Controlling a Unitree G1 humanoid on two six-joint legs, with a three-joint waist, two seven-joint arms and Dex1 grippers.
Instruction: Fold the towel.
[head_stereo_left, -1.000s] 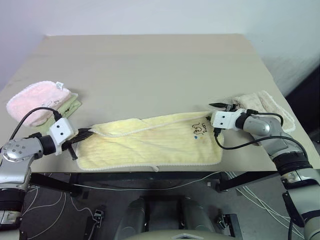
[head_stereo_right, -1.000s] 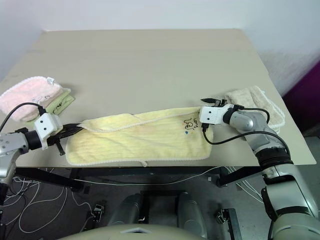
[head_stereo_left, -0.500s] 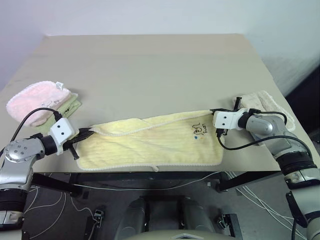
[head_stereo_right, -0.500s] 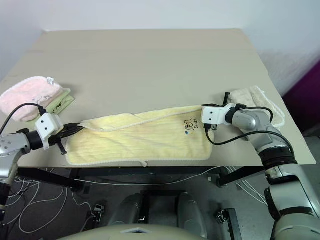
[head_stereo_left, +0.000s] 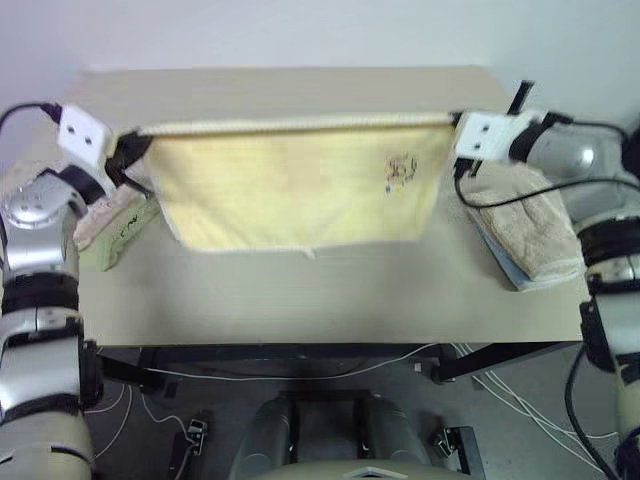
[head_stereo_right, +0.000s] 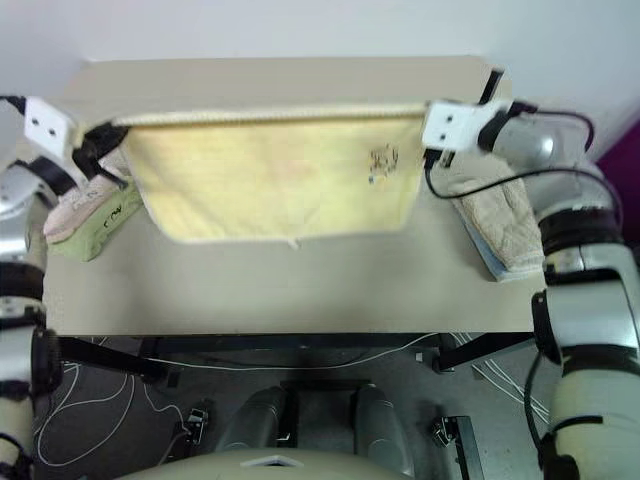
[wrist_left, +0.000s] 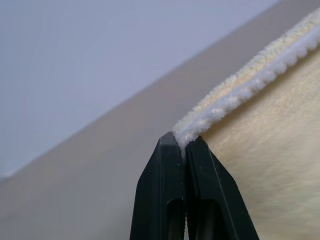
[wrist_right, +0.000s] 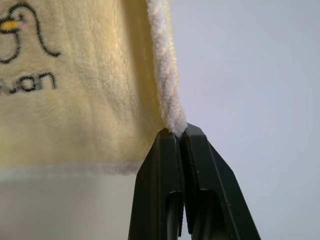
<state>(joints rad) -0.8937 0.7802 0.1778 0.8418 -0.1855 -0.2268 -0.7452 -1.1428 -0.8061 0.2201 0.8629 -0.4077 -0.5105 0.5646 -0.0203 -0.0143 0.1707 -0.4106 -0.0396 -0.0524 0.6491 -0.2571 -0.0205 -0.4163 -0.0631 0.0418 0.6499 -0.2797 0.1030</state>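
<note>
towel: we see the pale yellow towel (head_stereo_left: 290, 185) lifted off the worktop (head_stereo_left: 300, 290), stretched flat between both tools, top hem taut and level, lower edge hanging free above the surface
mark: small dark embroidered mark (head_stereo_left: 400, 170) near the upper corner on our right side; right wrist view shows it as a little figure with lettering (wrist_right: 25, 55)
left tool: left tool (wrist_left: 182, 145) pinched together on the towel's upper left corner, white hem (wrist_left: 240, 85) caught between the black fingers
right tool: right tool (wrist_right: 181, 134) clamped on the upper right corner, hem running straight out from the fingertips
pink towel: folded pink towel (head_stereo_right: 85, 205) at the worktop's left edge, on a green cloth (head_stereo_right: 105, 225), partly behind the left arm
beige towel: folded beige towel (head_stereo_left: 530, 230) at the right edge, under the right arm
</note>
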